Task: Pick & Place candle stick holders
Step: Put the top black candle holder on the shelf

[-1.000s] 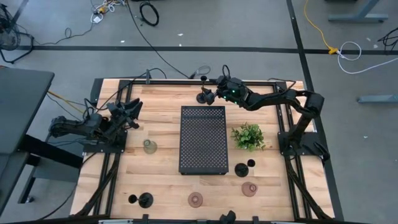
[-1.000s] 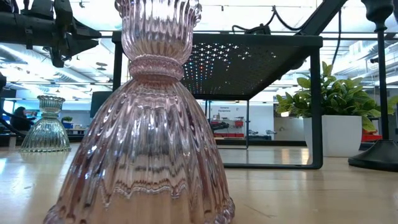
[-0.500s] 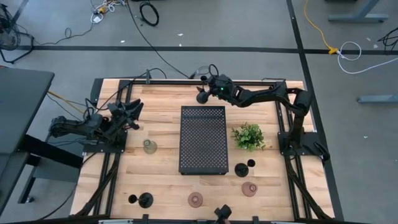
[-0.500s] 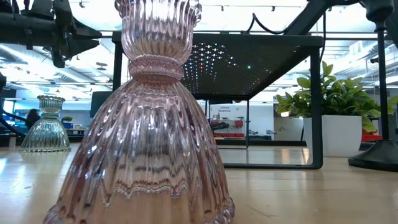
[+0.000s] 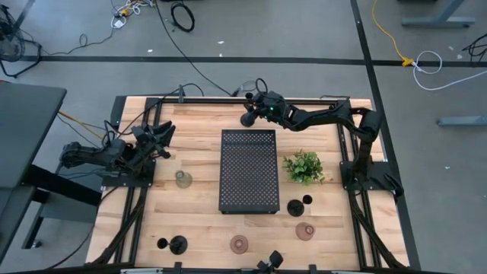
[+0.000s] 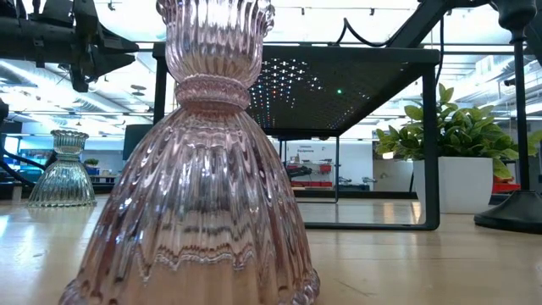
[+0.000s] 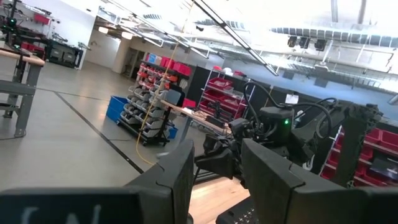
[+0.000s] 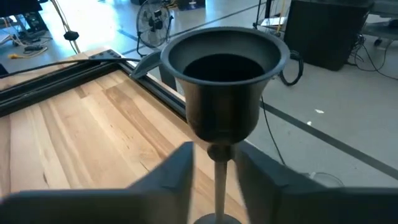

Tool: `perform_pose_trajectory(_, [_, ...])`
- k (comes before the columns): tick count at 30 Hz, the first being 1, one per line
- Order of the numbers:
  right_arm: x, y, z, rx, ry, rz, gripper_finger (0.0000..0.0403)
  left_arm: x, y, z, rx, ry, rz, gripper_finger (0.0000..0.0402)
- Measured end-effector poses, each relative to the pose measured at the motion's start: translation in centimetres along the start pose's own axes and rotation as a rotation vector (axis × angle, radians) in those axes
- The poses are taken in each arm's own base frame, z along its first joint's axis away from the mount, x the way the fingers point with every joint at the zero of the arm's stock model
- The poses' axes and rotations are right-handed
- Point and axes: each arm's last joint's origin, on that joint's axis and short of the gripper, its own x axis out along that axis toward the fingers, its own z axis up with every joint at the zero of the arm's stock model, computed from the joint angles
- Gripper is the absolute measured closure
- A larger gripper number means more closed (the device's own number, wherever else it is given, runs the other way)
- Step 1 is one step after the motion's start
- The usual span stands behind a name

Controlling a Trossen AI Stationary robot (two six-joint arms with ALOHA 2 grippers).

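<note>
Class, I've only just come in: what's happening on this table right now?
The right arm reaches to the table's far edge, its right pincer around the thin stem of a black candle stick holder, fingers either side, not clearly clamped. The left pincer waits at the left side, open. The perforated tray holds nothing yet; the other holders, such as the greenish glass one, stand on the wood.

Wooden table (image 5: 198, 141), pale planks in a dark frame. Black perforated tray (image 5: 248, 170) stands at its centre, leafy plant (image 5: 303, 167) just right of it. One greenish glass holder (image 5: 183, 179) sits left of the tray. Along the near edge: black holder (image 5: 176, 244), pinkish glass holder (image 5: 239, 244), another pinkish one (image 5: 304, 231), black holder (image 5: 297, 206). A third black holder (image 5: 249, 118) sits at the far edge.
</note>
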Motion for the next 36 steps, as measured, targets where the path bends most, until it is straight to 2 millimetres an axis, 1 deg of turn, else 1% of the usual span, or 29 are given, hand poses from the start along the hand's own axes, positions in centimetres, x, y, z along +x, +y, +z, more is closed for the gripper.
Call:
perform_pose_trajectory(3, [0.0, 0.0, 0.0, -0.004, 0.000, 0.000, 0.0374, 0.0, 0.0, 0.0, 0.003, 0.002, 0.000, 0.0264])
perform_pose_trajectory(4, [0.0, 0.0, 0.0, -0.013, -0.001, -0.003, 0.0386, 0.0, 0.0, -0.1, 0.006, 0.004, 0.000, 0.0264])
perform_pose_trajectory(17, [0.0, -0.1, 0.0, -0.019, 0.000, -0.001, 0.0397, 0.0, 0.1, -0.4, 0.034, 0.026, 0.006, 0.0264])
perform_pose_trajectory(21, [-0.7, -0.1, 0.8, -0.024, 0.001, 0.006, 0.0398, 0.0, 0.0, -0.4, 0.035, 0.026, 0.005, 0.0264])
perform_pose_trajectory(24, [-1.8, 0.0, 2.3, -0.034, -0.027, 0.019, 0.0399, 0.0, 0.0, -0.4, 0.034, 0.026, 0.006, 0.0264])
perform_pose_trajectory(28, [-4.3, -0.1, 4.9, -0.041, -0.061, 0.025, 0.0399, 0.0, 0.1, -0.4, 0.034, 0.026, 0.006, 0.0264])
perform_pose_trajectory(33, [-8.6, -0.4, 8.3, -0.046, -0.096, 0.037, 0.0399, 0.0, 0.1, -0.4, 0.034, 0.026, 0.006, 0.0264])
perform_pose_trajectory(36, [-11.5, -0.4, 10.7, -0.038, -0.097, 0.073, 0.0399, 0.0, 0.0, -0.4, 0.034, 0.026, 0.005, 0.0264])
